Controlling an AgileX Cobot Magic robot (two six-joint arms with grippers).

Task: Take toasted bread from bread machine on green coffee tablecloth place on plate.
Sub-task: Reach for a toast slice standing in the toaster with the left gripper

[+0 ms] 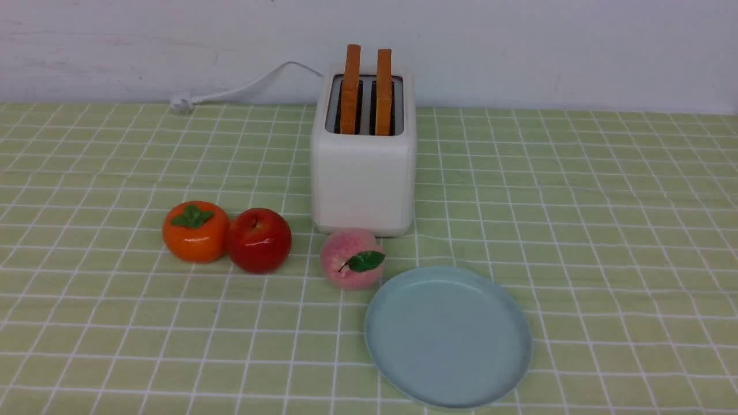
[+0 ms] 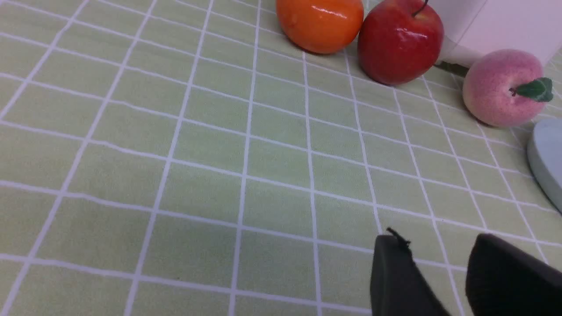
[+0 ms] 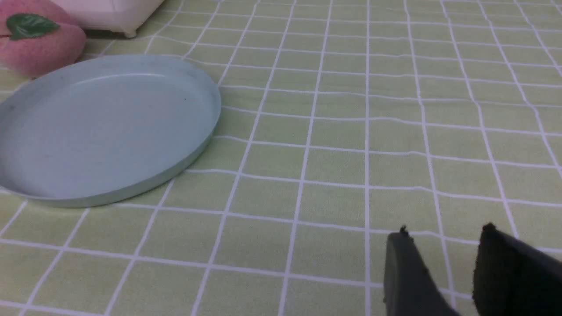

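Note:
The white bread machine (image 1: 363,173) stands at the back middle of the green coffee tablecloth (image 1: 576,230). Two slices of toasted bread (image 1: 350,86) (image 1: 384,89) stick up from its slots, side by side. The pale blue plate (image 1: 450,340) lies empty in front of it, slightly right. Neither arm shows in the front view. My left gripper (image 2: 437,239) hovers open over bare cloth, with the plate's edge (image 2: 546,158) off to one side. My right gripper (image 3: 444,231) is also open over cloth, away from the plate (image 3: 105,131). Nothing sits between either pair of fingers.
An orange persimmon (image 1: 195,230) and a red apple (image 1: 258,240) sit touching, left of the toaster's front. A pink peach (image 1: 351,258) rests between toaster and plate rim. The white power cord (image 1: 242,89) trails left along the back wall.

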